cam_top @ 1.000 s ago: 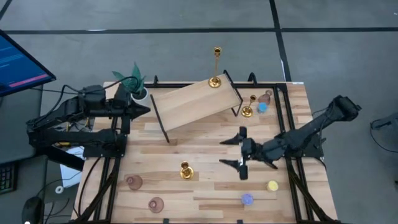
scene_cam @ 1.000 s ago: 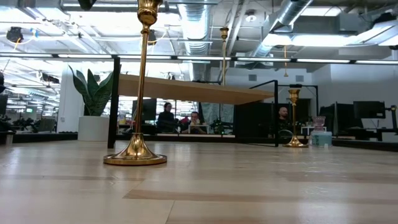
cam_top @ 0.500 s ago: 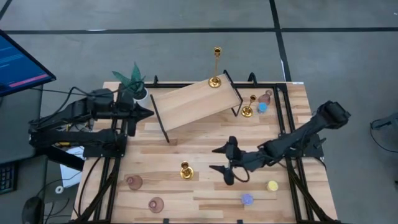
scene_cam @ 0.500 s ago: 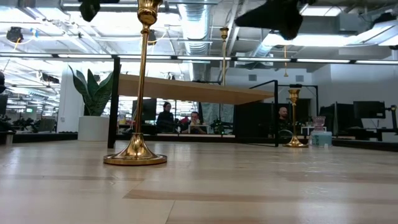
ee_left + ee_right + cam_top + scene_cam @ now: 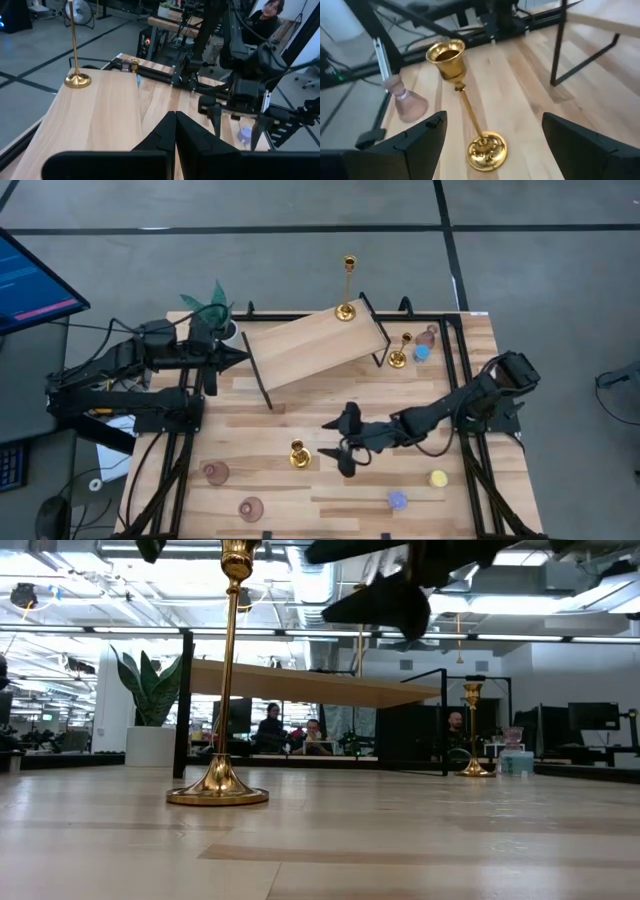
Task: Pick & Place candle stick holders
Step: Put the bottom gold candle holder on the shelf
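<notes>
We count one gold candlestick (image 5: 346, 288) on raised shelf (image 5: 300, 345), table's 12 o'clock. Five holders left. Right gripper (image 5: 343, 441), jaws wide, empty, beside front candlestick (image 5: 298, 454) at table's 6 o'clock. Left gripper (image 5: 236, 359) closed, idle at 10 o'clock.

One camera looks straight down on the table (image 5: 330, 405); another sits level at tabletop height; both share the gold candlestick (image 5: 298, 454).
</notes>
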